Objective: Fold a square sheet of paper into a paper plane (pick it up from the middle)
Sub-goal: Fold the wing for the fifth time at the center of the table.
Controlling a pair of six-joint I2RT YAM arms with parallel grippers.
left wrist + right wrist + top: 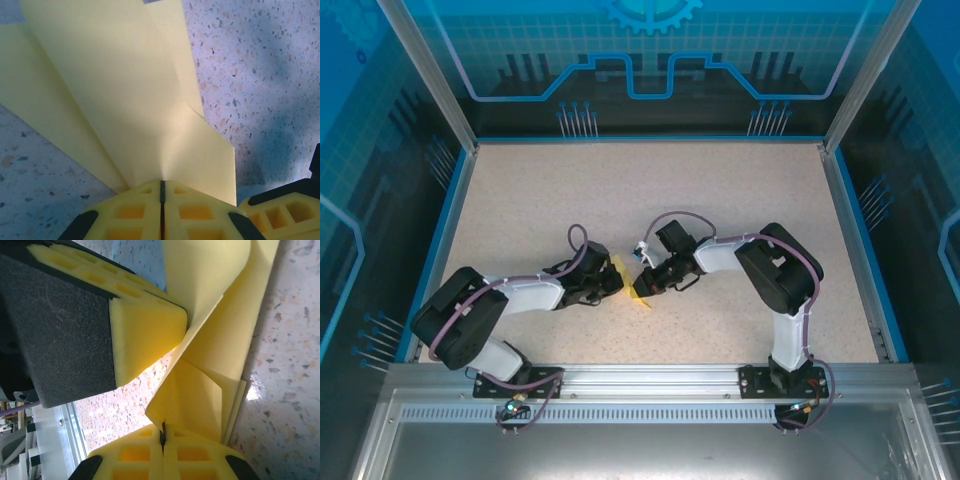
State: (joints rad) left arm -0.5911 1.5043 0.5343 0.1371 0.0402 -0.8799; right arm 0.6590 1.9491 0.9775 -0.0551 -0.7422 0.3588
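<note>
The left end effector [612, 282] is sitting just left of the paper [639, 297] and grasping it. In the left wrist view its yellow fingers [135, 210] are pressing together on the paper's near edge, leaving only a thin seam. The paper is sitting in the middle of the surface [740, 200], folded into several layers that are fanning out from that grip. Its far end is running off the top of that view. From above, the two wrists are covering most of it, so its outline is hard to make out. The right end effector [642, 281] is reaching in from the paper's right and is likewise clamping a folded corner. Whether the paper is touching the surface is unclear.
</note>
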